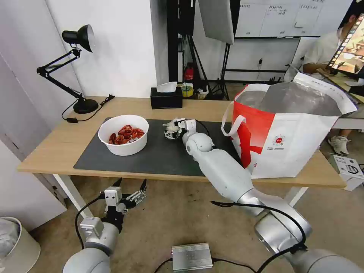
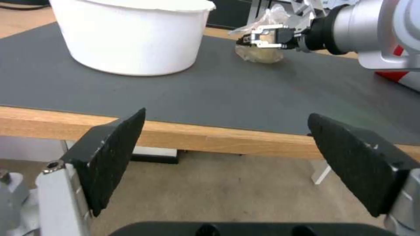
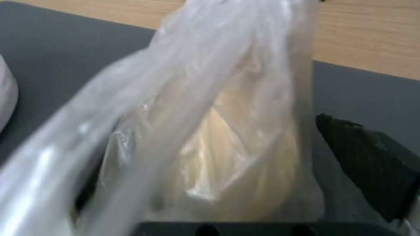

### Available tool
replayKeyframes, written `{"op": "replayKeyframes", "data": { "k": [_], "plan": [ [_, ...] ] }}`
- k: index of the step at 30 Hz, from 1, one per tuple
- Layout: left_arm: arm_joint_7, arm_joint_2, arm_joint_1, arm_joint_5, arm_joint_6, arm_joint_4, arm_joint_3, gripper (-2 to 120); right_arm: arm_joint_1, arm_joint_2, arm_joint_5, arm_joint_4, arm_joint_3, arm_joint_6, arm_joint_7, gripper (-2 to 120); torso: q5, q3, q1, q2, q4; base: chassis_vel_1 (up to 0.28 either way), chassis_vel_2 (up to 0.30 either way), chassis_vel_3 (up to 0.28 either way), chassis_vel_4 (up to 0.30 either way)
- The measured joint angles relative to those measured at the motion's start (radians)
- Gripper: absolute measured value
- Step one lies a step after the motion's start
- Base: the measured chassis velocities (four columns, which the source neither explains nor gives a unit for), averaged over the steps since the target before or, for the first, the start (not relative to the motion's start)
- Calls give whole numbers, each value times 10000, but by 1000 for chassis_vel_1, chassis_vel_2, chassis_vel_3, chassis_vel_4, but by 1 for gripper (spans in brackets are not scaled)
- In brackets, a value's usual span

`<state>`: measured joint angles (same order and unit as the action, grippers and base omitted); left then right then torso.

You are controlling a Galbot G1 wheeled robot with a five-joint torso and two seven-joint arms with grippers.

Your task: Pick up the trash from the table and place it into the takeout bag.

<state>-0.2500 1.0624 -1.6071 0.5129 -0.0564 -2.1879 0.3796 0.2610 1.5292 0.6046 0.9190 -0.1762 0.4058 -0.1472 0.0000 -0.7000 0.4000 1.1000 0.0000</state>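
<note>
Right gripper (image 1: 171, 131) fingers straddle knotted clear bag (image 3: 219, 131).

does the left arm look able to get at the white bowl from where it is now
Probably yes: the left gripper hangs open just off the table's front edge, with the white bowl beyond it and nothing between them.

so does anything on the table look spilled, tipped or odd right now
Nothing stands out. The bowl sits upright on the mat with its red shells inside, and the takeout bag stands open at the table's right end. The right hand is at the small clear bag on the mat; the left hand waits open in front of the table edge.
</note>
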Motion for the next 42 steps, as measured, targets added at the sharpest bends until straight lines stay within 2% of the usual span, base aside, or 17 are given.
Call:
{"op": "replayKeyframes", "data": {
  "k": [3,4,6,9,10,12,14,17,18,20,21,24,28,33,36,37,42],
  "plan": [
    [0,0,19,0,4,19,-6,100,-13,75,-82,-97,35,-15,36,94,0,1,0,0,1,0,0,0,0],
    [0,2,28,0,6,23,-10,100,-13,103,-108,-132,43,-17,44,88,0,0,0,0,1,0,0,0,0],
    [0,3,34,1,7,25,-13,100,-12,121,-121,-152,48,-17,46,84,0,0,0,0,1,0,0,0,0],
    [-6,-9,37,4,13,24,-3,100,44,144,-138,-182,71,-18,44,71,0,0,0,0,0,0,0,0,0],
    [-6,-9,37,4,13,24,-3,100,44,144,-138,-182,71,-18,44,71,0,0,0,0,0,0,0,0,0],
    [-6,-47,46,25,28,23,18,100,93,138,-136,-174,127,-19,20,59,0,1,0,0,1,0,0,0,0],
    [-7,-64,52,35,32,23,28,100,118,124,-131,-144,147,-19,12,55,0,1,0,0,1,0,0,0,0],
    [-9,-91,46,43,40,0,37,100,247,5,-95,146,218,77,-77,40,0,0,0,0,1,0,0,0,0],
    [-9,-91,46,43,40,0,37,100,247,5,-95,146,218,77,-77,40,0,0,0,0,1,0,0,0,0],
    [-12,-101,23,43,42,-25,40,100,423,-235,-6,605,217,197,-202,28,0,0,0,0,0,0,0,0,0],
    [-12,-101,23,43,42,-25,40,100,423,-235,-6,605,217,197,-202,28,0,0,0,0,0,0,0,0,0],
    [-17,-100,-15,44,46,-62,45,100,615,-514,51,1151,202,277,-372,16,0,0,0,0,0,0,0,0,0],
    [-26,-112,-56,41,46,-137,62,100,974,-958,-251,1996,198,381,-745,8,1,0,0,0,1,0,0,0,0],
    [-31,-164,-94,42,47,-175,116,100,1344,-1424,-566,2841,195,443,-1101,7,2,0,0,0,0,0,0,0,0],
    [-41,-165,-115,42,47,-205,122,100,1807,-1967,-601,4005,199,504,-1404,7,2,1,-1,0,0,0,0,0,0],
    [-41,-165,-115,42,47,-205,122,100,1807,-1967,-601,4005,199,504,-1404,7,2,1,-1,0,0,0,0,0,0],
    [-47,-103,-164,17,47,-238,98,100,2537,-2576,-540,5611,246,734,-1763,7,3,1,-1,0,0,0,0,0,0]
  ]
}}
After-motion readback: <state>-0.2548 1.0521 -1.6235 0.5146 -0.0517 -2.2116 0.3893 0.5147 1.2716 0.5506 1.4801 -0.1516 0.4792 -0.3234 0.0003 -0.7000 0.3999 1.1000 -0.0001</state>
